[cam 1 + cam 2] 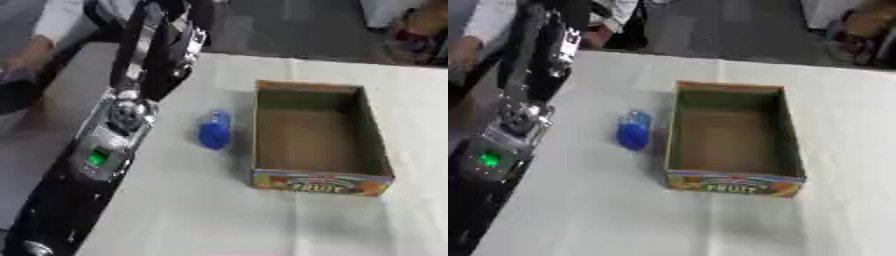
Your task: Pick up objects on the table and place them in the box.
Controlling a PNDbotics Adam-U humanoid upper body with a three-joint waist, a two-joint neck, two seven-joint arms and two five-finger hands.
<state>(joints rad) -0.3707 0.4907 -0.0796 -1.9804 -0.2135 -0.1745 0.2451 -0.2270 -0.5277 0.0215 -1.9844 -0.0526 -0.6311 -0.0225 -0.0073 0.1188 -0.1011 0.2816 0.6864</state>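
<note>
The left hand (171, 45) hangs above the table, holding nothing (its fingers too blurred to read). Next comes reaching for the blue object (214, 131) beside the empty box (320, 181).

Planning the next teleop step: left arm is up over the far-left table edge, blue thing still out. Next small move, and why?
Probably bring the left hand down and right toward the blue object. It lies on the table just left of the open box, which looks empty, and the hand hangs beyond it. Its fingers are too blurred to read.
</note>
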